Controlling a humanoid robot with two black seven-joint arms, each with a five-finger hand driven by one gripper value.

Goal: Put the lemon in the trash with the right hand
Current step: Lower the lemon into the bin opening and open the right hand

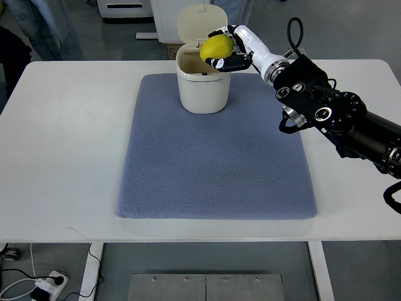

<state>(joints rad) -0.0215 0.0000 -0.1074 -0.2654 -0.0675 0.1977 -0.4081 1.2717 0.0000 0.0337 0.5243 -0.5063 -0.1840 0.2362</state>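
A yellow lemon [216, 47] is held in my right hand [229, 49], whose white and black fingers are curled around it. The hand hovers over the right part of the rim of a cream trash bin [202, 88] with its lid flipped up behind. The bin stands upright at the far edge of a blue-grey mat [216, 157]. My right arm [332, 113] comes in from the right edge, black past the wrist. The left arm is not visible.
The mat lies on a white table [62, 157]. Behind the table stands white furniture [169, 19]. A power strip with cables [47, 283] lies on the floor at the lower left.
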